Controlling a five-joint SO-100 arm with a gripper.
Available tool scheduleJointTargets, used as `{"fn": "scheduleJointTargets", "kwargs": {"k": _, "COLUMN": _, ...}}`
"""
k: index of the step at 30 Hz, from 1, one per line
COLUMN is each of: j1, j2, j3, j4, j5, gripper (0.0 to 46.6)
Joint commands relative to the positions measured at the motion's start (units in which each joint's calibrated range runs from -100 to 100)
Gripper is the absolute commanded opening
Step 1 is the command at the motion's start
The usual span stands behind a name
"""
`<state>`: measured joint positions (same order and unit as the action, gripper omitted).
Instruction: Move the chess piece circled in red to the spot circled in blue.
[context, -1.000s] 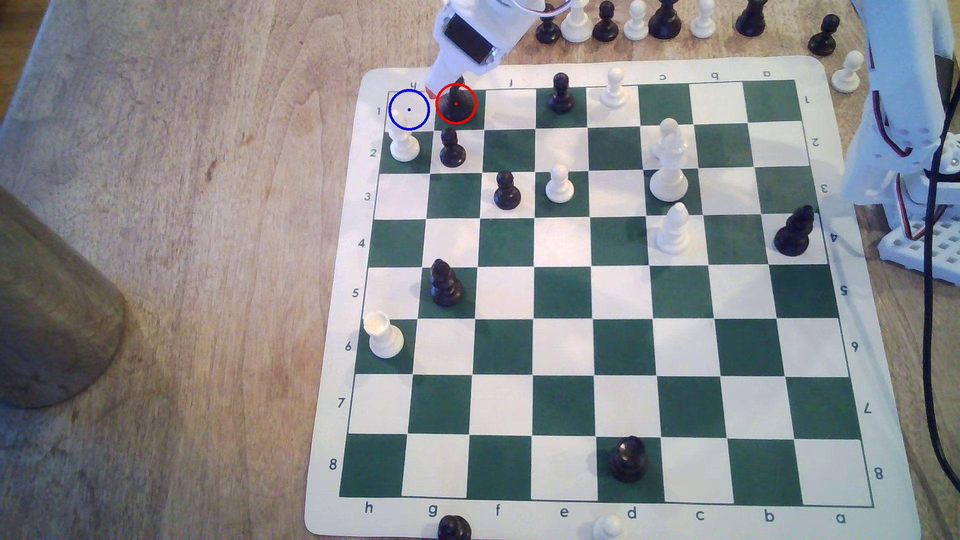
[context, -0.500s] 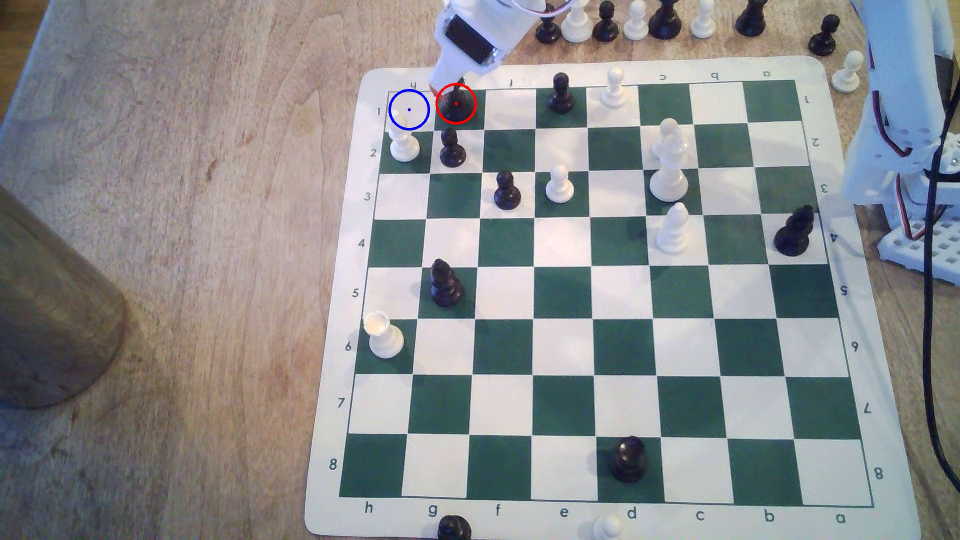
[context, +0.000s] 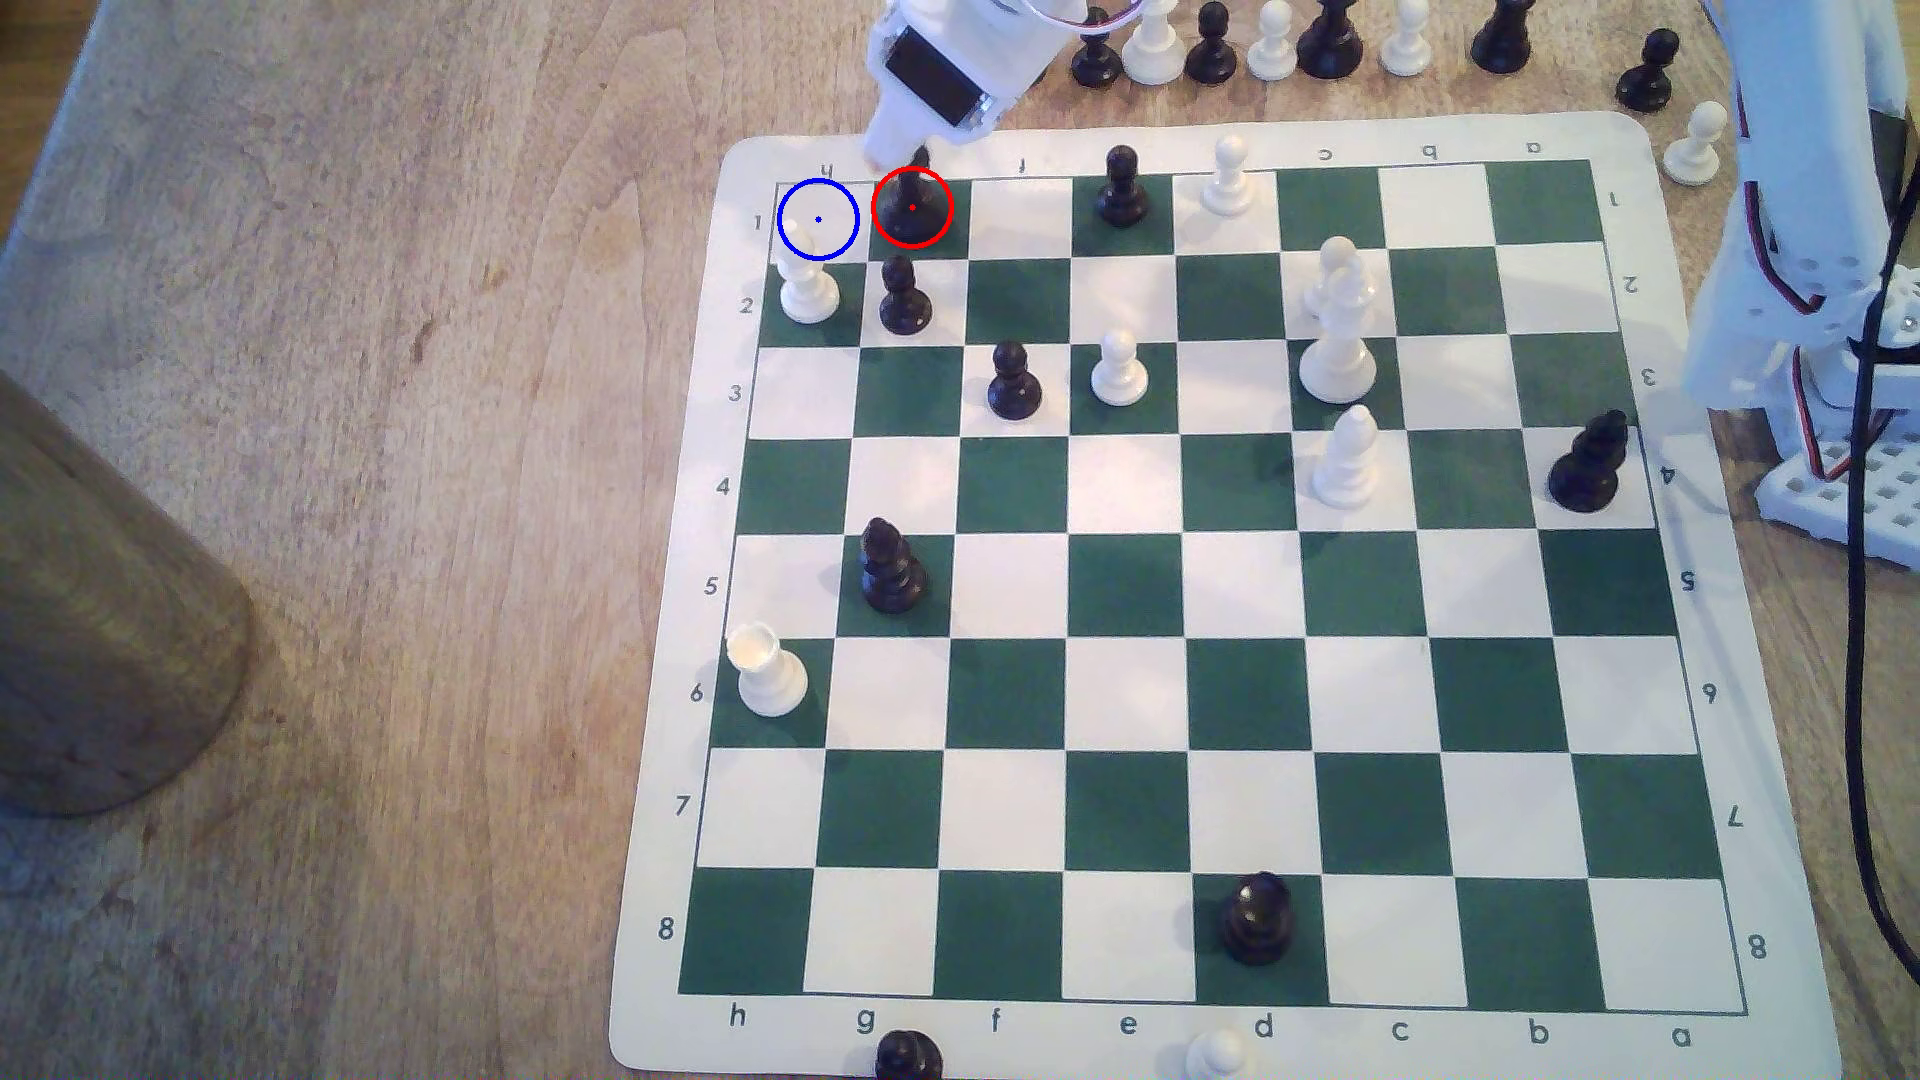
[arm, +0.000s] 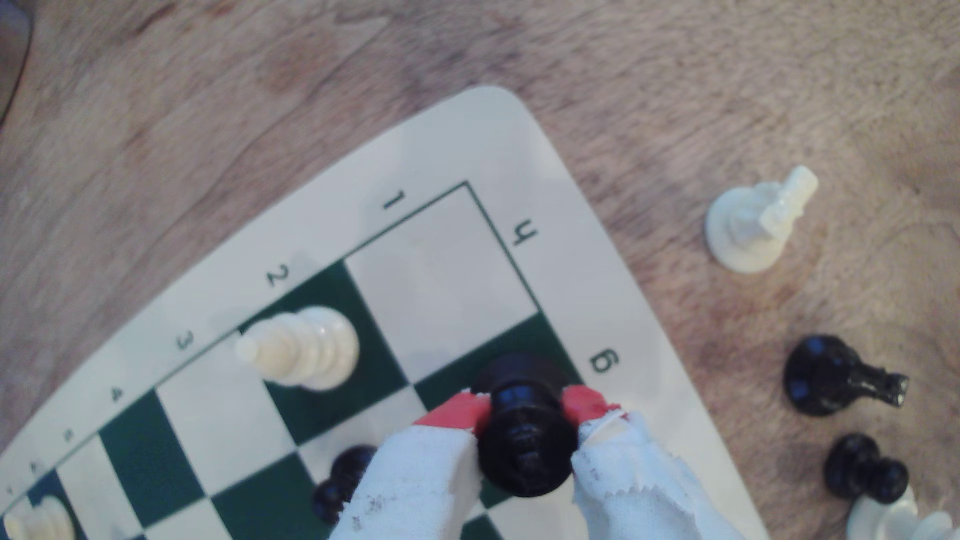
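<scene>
At the far left corner of the board, as the exterior view shows it, the black piece stands on its red-circled dark square, g1, with its base down on the square as far as I can tell. The end effector is clenched on it: the wrist view shows the red-tipped fingers pressing the crown from both sides, with no gap to be seen. So the grasp looks made, while the lift, the carry and the set-down are all left to do.

The blue spot is the pale square just to the left of the piece in the exterior view, h1, and it lies bare. A short sideways shift should be enough.

Room is tight on the near side. A white piece stands on h2, just near of the blue spot, and a black pawn stands on g2, just near of the held piece. Both could be knocked if the end effector sags nearward. To the left lie only the board's pale border and then the bare desk, so I judge that side safe for drift. Spare pieces line the desk beyond the far edge, to the right of the arm.
</scene>
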<state>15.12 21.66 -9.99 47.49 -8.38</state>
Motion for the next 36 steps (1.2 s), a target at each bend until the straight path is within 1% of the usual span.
{"fn": "scheduleJointTargets", "kwargs": {"k": 1, "j1": -0.1, "j2": -1.9, "j3": -4.4, "j4": -0.7, "j5": -0.3, "gripper": 0.3}}
{"fn": "scheduleJointTargets", "kwargs": {"k": 7, "j1": 0.2, "j2": -3.9, "j3": -4.7, "j4": -0.6, "j5": -0.4, "gripper": 0.3}}
{"fn": "scheduleJointTargets", "kwargs": {"k": 13, "j1": 0.3, "j2": -10.7, "j3": -4.7, "j4": 2.3, "j5": -0.4, "gripper": 0.3}}
{"fn": "scheduleJointTargets", "kwargs": {"k": 20, "j1": 0.4, "j2": -14.4, "j3": -6.5, "j4": 3.7, "j5": 0.0, "gripper": 0.3}}
{"fn": "scheduleJointTargets", "kwargs": {"k": 25, "j1": -0.3, "j2": -9.7, "j3": -12.0, "j4": 1.6, "j5": 0.5, "gripper": 2.6}}
{"fn": "scheduleJointTargets", "kwargs": {"k": 30, "j1": -1.8, "j2": -2.5, "j3": -18.6, "j4": 1.3, "j5": 0.5, "gripper": 2.1}}
{"fn": "scheduleJointTargets", "kwargs": {"k": 36, "j1": -2.6, "j2": 2.5, "j3": -23.1, "j4": 1.3, "j5": 0.2, "gripper": 1.5}}
